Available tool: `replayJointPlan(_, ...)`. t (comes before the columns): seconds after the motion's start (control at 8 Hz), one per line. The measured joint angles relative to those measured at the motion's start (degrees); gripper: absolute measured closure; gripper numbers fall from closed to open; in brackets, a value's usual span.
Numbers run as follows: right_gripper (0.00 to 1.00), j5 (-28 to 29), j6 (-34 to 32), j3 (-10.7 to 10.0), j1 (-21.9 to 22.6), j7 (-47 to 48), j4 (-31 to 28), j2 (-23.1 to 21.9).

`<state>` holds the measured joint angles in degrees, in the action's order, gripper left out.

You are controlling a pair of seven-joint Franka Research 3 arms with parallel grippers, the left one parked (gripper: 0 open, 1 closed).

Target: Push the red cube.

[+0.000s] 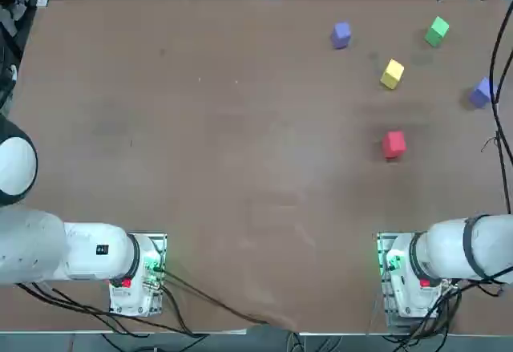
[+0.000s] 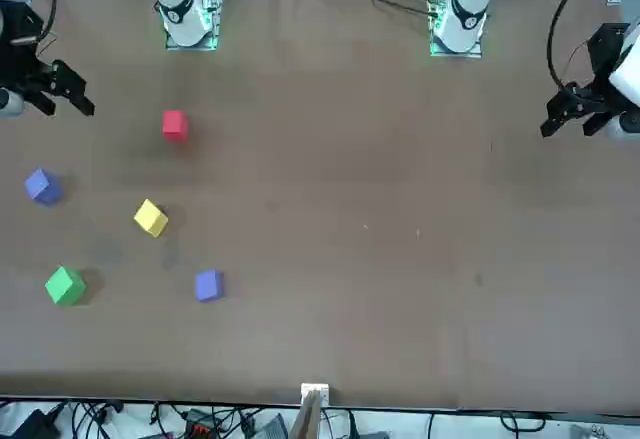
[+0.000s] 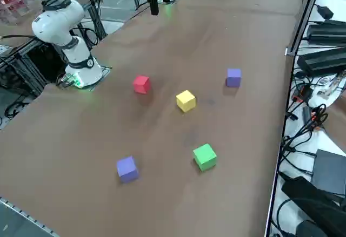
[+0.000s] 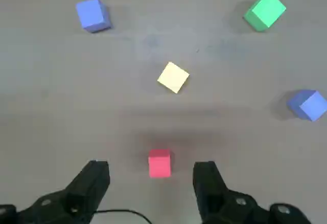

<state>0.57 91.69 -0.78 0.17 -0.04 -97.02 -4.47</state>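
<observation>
The red cube [image 1: 393,144] [image 2: 174,125] [image 3: 141,84] lies on the brown table in front of the right arm's base, on its own. My right gripper [image 2: 65,104] hangs well above the table at the robot's right edge, apart from every block. In the right wrist view the gripper [image 4: 151,167] is open with nothing held, and the red cube [image 4: 159,163] shows far below, framed between the two black fingers [image 4: 94,180].
Beyond the red cube lie a yellow cube [image 1: 392,74], a green cube [image 1: 437,31] and two purple cubes [image 1: 341,35] [image 1: 482,92]. The right arm's base [image 1: 405,276] stands at the near edge. Cables run along the table's far and right edges.
</observation>
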Motion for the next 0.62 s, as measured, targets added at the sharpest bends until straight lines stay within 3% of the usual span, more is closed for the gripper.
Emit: replayJointPlan(0.62,0.01,1.77,0.79,0.76,0.23,3.53,0.28,1.57)
